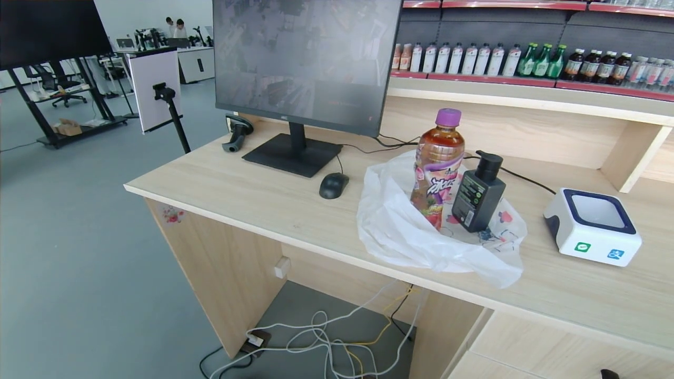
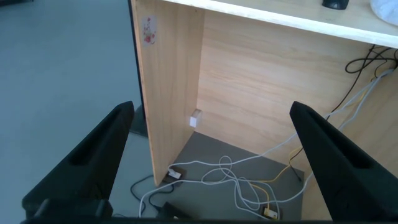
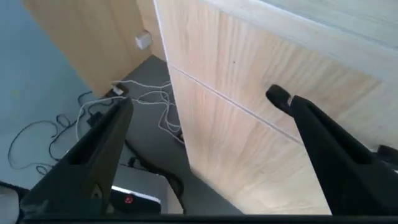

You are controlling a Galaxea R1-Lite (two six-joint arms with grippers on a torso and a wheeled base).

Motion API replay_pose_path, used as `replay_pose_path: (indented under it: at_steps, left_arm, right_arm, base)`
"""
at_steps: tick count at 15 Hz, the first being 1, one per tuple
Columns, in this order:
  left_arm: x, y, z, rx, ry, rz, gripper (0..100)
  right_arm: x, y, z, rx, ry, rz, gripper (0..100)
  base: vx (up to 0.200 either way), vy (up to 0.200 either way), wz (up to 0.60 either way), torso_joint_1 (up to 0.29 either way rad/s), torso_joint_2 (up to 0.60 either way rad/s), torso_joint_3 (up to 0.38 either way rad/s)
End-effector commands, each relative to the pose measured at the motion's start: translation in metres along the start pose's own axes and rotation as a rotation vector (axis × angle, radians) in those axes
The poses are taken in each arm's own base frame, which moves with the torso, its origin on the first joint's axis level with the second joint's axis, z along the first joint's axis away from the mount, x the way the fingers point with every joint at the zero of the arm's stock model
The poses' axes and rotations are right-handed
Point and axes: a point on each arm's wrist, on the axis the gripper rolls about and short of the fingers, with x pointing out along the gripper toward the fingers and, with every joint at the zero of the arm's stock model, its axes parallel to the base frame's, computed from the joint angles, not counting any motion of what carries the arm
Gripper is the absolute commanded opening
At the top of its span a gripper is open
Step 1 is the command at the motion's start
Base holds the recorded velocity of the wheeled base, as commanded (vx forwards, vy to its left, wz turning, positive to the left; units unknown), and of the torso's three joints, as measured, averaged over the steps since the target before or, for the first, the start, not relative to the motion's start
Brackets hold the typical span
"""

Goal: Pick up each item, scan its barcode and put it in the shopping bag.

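Left jaws and right jaws spread; crinkly plastic bag (image 1: 400,231) around purple-capped bottle (image 1: 438,158), black pump bottle (image 1: 478,197).

Open wood on the worktop (image 1: 253,195) runs from its front edge to the mouse (image 1: 333,185) and left of the shopping bag (image 1: 395,231). A bottle (image 1: 438,158) and a pump bottle (image 1: 478,196) stand upright on the spread bag; the monitor (image 1: 305,58) and raised back ledge (image 1: 526,131) wall the rear, the scanner box (image 1: 592,227) the right side.
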Motion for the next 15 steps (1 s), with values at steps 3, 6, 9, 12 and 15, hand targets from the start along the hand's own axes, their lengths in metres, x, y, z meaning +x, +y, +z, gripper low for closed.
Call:
replay_pose_path:
  at_steps: [3,6,9,12,15]
  left_arm:
    - [0.0,0.0,0.0,0.0,-0.001,0.0,100]
    - [0.0,0.0,0.0,0.0,-0.001,0.0,100]
    - [0.0,0.0,0.0,-0.002,-0.001,0.0,100]
    - [0.0,0.0,0.0,0.003,-0.001,0.0,100]
    - [0.0,0.0,0.0,0.001,-0.001,0.0,100]
  right_arm:
    - [-0.0151,0.0048,-0.0061,0.042,-0.207,-0.254,100]
    - [-0.0189,0.005,-0.0085,0.027,-0.261,-0.215,100]
    - [-0.0189,0.005,-0.0083,0.029,-0.263,-0.215,100]
    - [-0.0189,0.005,-0.0083,0.03,-0.263,-0.215,100]
    - [-0.0189,0.005,-0.0083,0.03,-0.263,-0.215,100]
  base:
    - [-0.067,0.0,0.0,0.001,0.0,0.001]
    - [-0.2,0.0,0.0,0.014,0.0,0.002]
    - [-0.2,0.0,0.0,-0.009,0.0,0.004]
    - [-0.2,0.0,-0.2,-0.001,0.0,0.002]
    - [0.0,0.0,-0.6,0.002,0.0,-0.001]
